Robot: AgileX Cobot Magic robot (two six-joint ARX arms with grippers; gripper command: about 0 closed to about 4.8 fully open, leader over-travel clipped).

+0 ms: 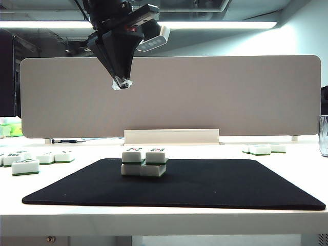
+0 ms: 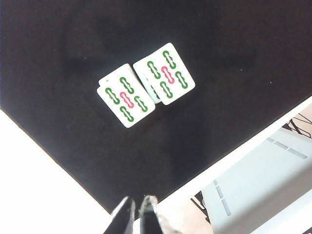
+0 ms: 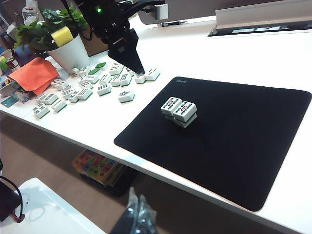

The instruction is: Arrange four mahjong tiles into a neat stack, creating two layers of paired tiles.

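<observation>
Exterior view: the stack (image 1: 144, 163) sits on a flat black mat (image 1: 205, 187) with rounded corners, left of the mat's middle and toward its far edge. It is a two-tier block of thick white tiles with thin green bases, two tiles per tier; the upper pair sits slightly askew on the lower pair. The left gripper (image 1: 122, 82) hangs high above the stack, its dark tapering fingers brought together to a point, holding nothing. Loose tiles (image 1: 25, 166) lie on the white table (image 1: 164, 218) to the mat's left, and more tiles (image 1: 260, 149) lie far right. A pale rounded partition panel (image 1: 230, 97) stands behind.

Left wrist view: looking down, the two top tiles (image 2: 146, 85) show glossy white faces with green bamboo marks around one red mark. They lie side by side, touching, their edges out of line. The left gripper (image 2: 135, 210) has its fingertips pinched nearly together, empty, over the mat's edge.

Right wrist view: the stack (image 3: 178, 111) stands on the mat (image 3: 229, 146), well apart from the right gripper (image 3: 138, 208), whose translucent tips are closed on nothing near the table's near edge. Many spare tiles (image 3: 87, 85) are scattered beside a white plant pot (image 3: 74, 53) and an orange sheet (image 3: 34, 75).
</observation>
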